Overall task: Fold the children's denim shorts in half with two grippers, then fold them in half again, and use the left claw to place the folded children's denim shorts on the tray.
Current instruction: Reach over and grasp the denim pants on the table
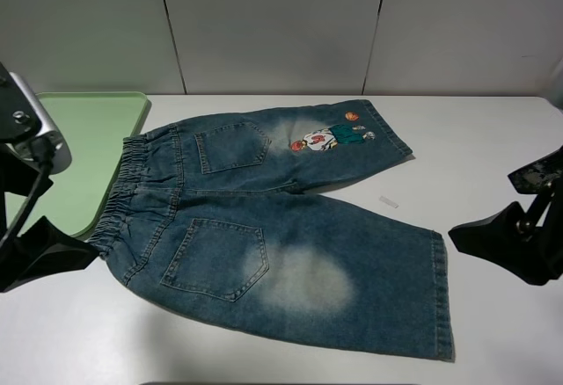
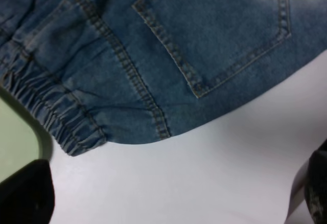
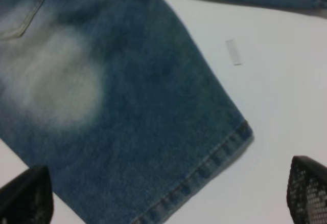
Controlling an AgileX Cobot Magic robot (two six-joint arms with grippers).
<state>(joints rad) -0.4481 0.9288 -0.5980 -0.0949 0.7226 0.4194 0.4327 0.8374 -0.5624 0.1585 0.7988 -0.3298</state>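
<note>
Since nothing's been folded yet, the faded blue children's denim shorts [image 1: 281,227] with the little cartoon print on one leg are lying flat, back pockets up, on the white table [image 1: 493,139]. Their gathered elastic waistband [image 1: 132,183] sits right at the rim of the flat pale green plastic tray [image 1: 88,130], maybe just lapping over it, and both legs run away from the tray.

The black left gripper [image 2: 171,191] hangs by the waistband corner next to the tray, jaws spread wide and holding nothing. The black right gripper [image 3: 166,193] is on the far side from the tray, over the nearer leg's hem [image 1: 440,293], also wide open and empty.

My guess on handling: denim is soft and floppy but a bit heavier than thin cloth, so it'll drape and hold a crease okay. It shouldn't be slippery or fragile either. The elastic end is bunchy and thick, so that's an easy pinch. I'd grab the waistband corner with the left and the stitched hem with the right. Pinch only the edge, otherwise the leg might drag along.
</note>
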